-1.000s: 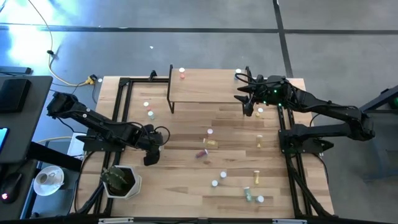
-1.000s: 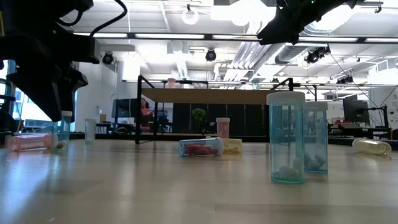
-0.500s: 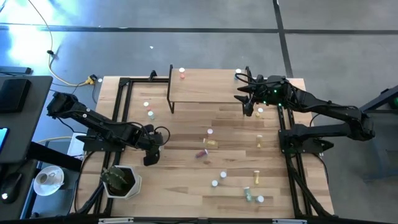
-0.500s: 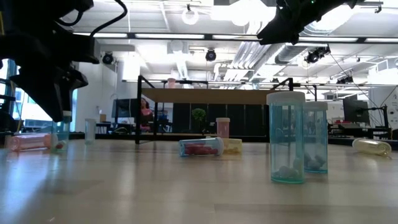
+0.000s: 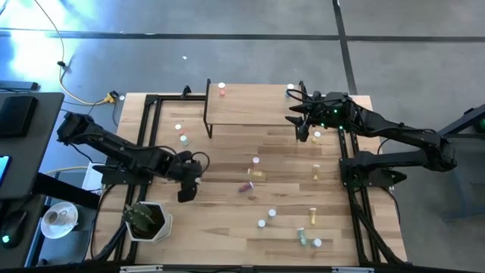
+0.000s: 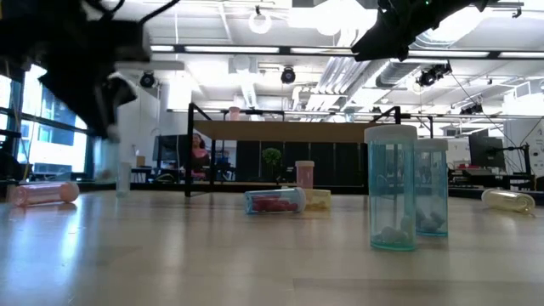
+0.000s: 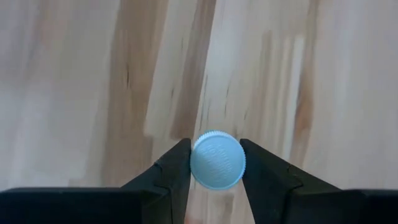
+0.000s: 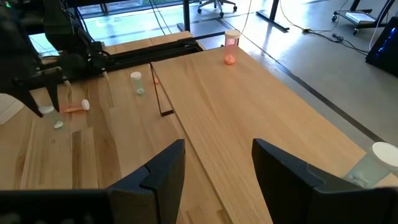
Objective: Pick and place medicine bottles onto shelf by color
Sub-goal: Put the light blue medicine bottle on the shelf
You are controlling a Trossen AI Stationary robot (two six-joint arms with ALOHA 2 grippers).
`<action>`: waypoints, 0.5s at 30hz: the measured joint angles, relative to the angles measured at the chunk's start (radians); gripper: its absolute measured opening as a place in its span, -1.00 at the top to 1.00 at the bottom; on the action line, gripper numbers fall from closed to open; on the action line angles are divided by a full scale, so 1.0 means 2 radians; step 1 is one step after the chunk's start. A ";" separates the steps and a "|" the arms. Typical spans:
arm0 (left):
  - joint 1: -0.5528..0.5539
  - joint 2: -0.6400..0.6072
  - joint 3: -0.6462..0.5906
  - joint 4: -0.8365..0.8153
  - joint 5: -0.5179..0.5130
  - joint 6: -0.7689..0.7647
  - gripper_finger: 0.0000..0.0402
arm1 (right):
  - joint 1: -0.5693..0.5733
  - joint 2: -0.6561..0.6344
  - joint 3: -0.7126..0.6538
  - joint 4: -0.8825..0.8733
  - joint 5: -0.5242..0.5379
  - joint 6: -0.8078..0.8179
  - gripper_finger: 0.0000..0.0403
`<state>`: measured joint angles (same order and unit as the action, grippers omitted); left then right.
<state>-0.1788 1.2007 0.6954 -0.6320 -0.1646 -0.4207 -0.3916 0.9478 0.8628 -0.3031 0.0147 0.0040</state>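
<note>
Left hand (image 7: 215, 167) newly clamped round bottle (image 7: 217, 160)

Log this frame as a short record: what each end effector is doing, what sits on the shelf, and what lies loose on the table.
left end effector: shut on a blue bottle, gripped at its cap, over the table's left side
right end effector: open, empty, above the shelf's right end
shelf: one pink bottle at the back left corner, one pale bottle at the right end
table: other bottles scattered, some upright, some on their sides; two blue ones stand nearest the low camera
plant pot: front left corner
</note>
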 joint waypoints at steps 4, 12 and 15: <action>0.029 0.000 0.047 -0.001 0.000 0.058 0.42 | 0.000 0.000 0.000 0.000 0.000 0.000 0.11; 0.112 0.000 0.170 0.001 -0.022 0.194 0.42 | 0.000 0.000 0.000 0.000 0.000 0.011 0.11; 0.145 0.000 0.215 0.003 -0.049 0.255 0.42 | 0.000 0.000 0.000 0.000 0.000 0.017 0.11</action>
<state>0.1112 1.2007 1.1252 -0.6267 -0.2620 0.0884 -0.3916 0.9478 0.8629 -0.3029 0.0147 0.0376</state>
